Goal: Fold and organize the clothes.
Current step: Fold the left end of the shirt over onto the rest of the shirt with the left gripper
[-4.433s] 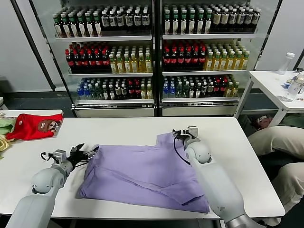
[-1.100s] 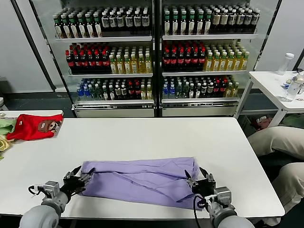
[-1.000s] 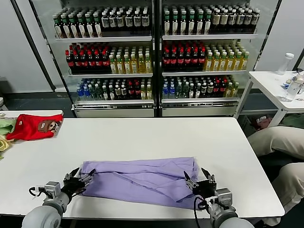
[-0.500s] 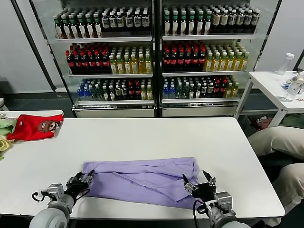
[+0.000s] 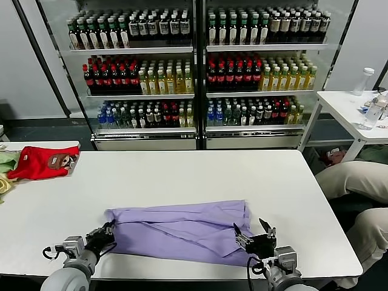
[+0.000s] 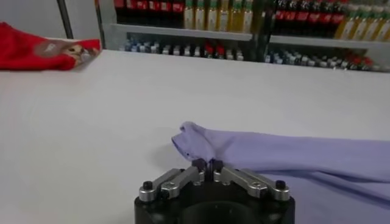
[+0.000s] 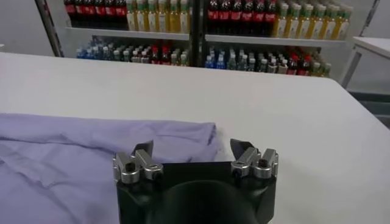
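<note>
Your left end effector (image 5: 108,232) sat closed on the left edge of the folded lavender T-shirt (image 5: 182,231) on the white desk (image 5: 182,176); your right end effector (image 5: 252,233) stood spread at its near right corner.

A mock shop floor, fitted out as a robot test space.

Behind the far edge of the white table (image 5: 182,170) stand two glass-fronted drinks coolers (image 5: 200,66), their shelves packed with rows of bottles in dark, red, yellow and green, as in a convenience store. Off the table's far right corner stands a second white table (image 5: 348,103) carrying clear bottles (image 5: 376,112). Grey wall panels flank the coolers.
</note>
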{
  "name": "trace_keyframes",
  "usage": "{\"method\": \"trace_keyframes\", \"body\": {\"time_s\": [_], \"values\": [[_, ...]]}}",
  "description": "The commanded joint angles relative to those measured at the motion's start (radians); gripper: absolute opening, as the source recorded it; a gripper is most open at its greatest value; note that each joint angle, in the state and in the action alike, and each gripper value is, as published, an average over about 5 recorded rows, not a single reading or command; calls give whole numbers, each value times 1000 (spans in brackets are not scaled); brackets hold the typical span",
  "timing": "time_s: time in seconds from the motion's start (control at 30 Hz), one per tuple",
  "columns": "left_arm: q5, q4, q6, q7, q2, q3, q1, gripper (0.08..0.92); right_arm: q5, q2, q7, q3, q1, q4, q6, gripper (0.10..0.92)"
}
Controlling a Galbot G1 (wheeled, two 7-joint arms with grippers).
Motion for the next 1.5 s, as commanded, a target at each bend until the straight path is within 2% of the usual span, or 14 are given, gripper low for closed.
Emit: {"method": "trace_keyframes", "body": {"time_s": [0.03, 0.2, 0.3, 0.43, 0.57, 0.67, 0.77, 0.9, 1.03, 1.3, 1.4, 1.5], "values": [[233, -27, -29, -9, 36, -316, 9, 111, -7, 2, -1, 3, -7, 0, 8, 823], [241, 20, -38, 106, 81, -521, 37, 111, -9, 1, -2, 1, -4, 1, 10, 823], [216, 7, -25, 141, 98, -541, 44, 111, -9, 1, -3, 1, -1, -3, 10, 823], [95, -122, 36, 165, 70, -429, 54, 111, -14, 7, -4, -4, 4, -10, 10, 823], [-139, -265, 81, 169, 13, -236, 39, 111, -22, 8, -6, -3, 1, -8, 10, 823], [-178, -314, 86, 174, -25, -75, 16, 111, -26, 7, -8, 2, -5, -6, 10, 823], [-118, -300, 86, 181, -61, 54, -29, 111, -26, 7, -10, 4, -10, -6, 10, 823], [-31, -213, 86, 181, -110, 166, -106, 111, -27, 10, -12, -1, -8, -8, 10, 823], [37, -143, 86, 173, -147, 229, -167, 111, -28, 12, -12, -2, -8, -11, 10, 823], [147, -84, 86, 153, -191, 343, -249, 114, -27, 12, -12, -5, -8, -12, 10, 823], [196, -65, 79, 149, -199, 364, -247, 157, -27, 12, -13, -8, -5, -14, 10, 823], [228, -82, 56, 149, -191, 348, -225, 236, -27, 13, -14, -9, -3, -14, 10, 823]]}}
